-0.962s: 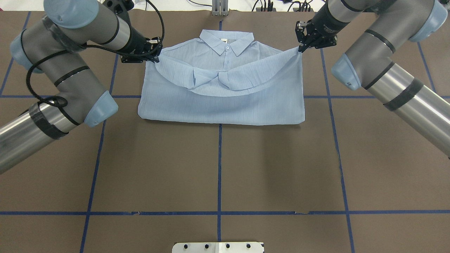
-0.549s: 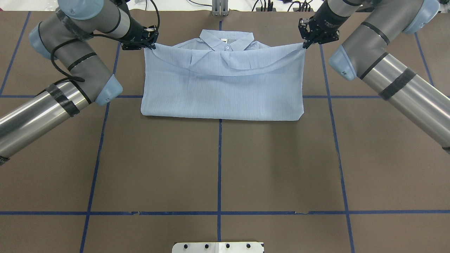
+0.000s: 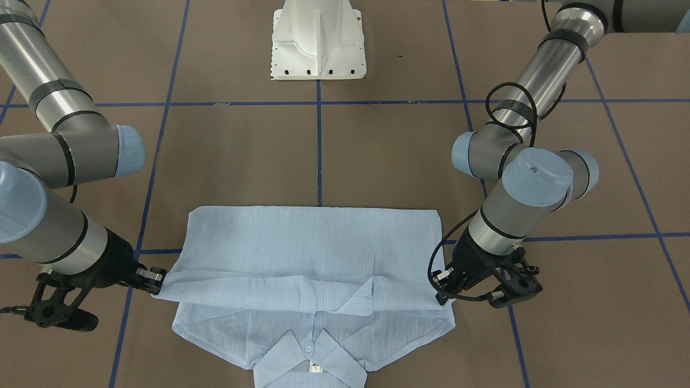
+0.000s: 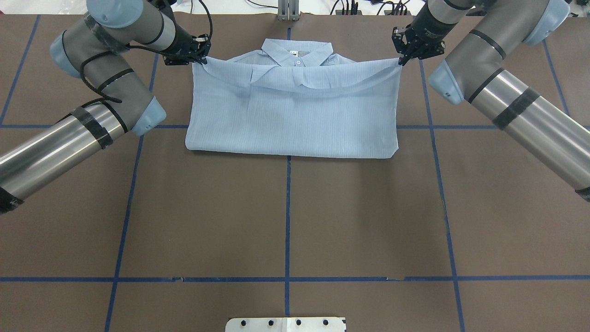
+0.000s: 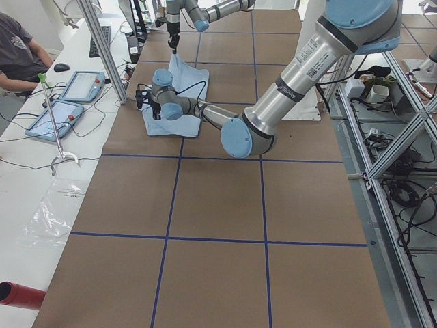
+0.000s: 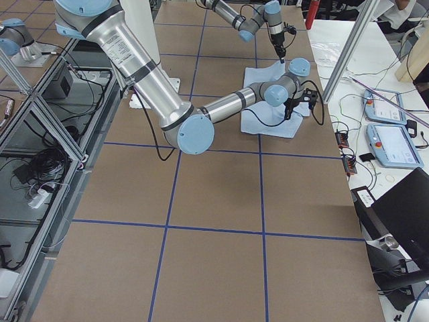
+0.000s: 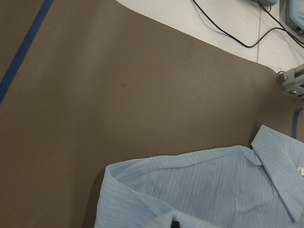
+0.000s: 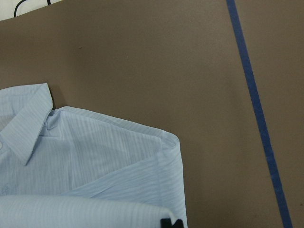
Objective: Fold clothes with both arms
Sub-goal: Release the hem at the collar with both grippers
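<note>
Light blue shirt [image 4: 295,120], upper centre of overhead view, folded edge sagging just short of collar [image 4: 297,50], corners pinched by left gripper [image 4: 200,56] and right gripper [image 4: 401,60]; brown table [image 4: 286,216] spreads wide below its lower edge.

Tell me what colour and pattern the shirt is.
The shirt is light blue with faint, fine stripes. They show best in the right wrist view.
</note>
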{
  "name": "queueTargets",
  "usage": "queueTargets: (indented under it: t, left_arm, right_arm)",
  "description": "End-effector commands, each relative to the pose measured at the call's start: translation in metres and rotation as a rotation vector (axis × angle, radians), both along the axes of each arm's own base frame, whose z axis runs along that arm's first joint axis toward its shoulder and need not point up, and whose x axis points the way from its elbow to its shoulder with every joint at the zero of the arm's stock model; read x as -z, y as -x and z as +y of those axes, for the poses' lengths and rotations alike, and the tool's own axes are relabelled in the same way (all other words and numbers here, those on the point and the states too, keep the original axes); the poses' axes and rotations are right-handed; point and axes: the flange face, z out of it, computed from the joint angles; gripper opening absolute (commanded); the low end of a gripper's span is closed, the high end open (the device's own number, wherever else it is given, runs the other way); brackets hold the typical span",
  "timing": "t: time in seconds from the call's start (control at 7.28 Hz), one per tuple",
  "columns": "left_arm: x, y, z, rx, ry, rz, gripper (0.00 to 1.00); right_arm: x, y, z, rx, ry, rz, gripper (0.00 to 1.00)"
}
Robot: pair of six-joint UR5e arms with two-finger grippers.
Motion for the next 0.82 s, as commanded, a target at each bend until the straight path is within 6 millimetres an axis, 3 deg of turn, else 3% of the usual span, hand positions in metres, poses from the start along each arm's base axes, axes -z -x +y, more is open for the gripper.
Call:
queueTargets:
  t: [0.0,0.14,0.27,0.69]
  left_arm:
    - [0.0,-0.001,0.001,-0.002,-0.003,0.001,0.0]
    - [-0.002,0.0,0.002,-0.004,-0.003,0.0,0.16]
    - [-0.007,0.001,0.003,-0.004,-0.003,-0.004,0.99]
    - [-0.009,0.009,0.01,-0.003,-0.016,0.004,1.0]
  right_arm:
    - [0.006,0.006,0.001,0.0,-0.025,-0.014,0.0]
    - [0.005,0.012,0.002,-0.001,-0.029,-0.003,0.3]
    - [0.003,0.036,0.01,-0.026,-0.103,0.031,0.99]
    - [-0.011,0.04,0.013,-0.029,-0.125,0.026,1.0]
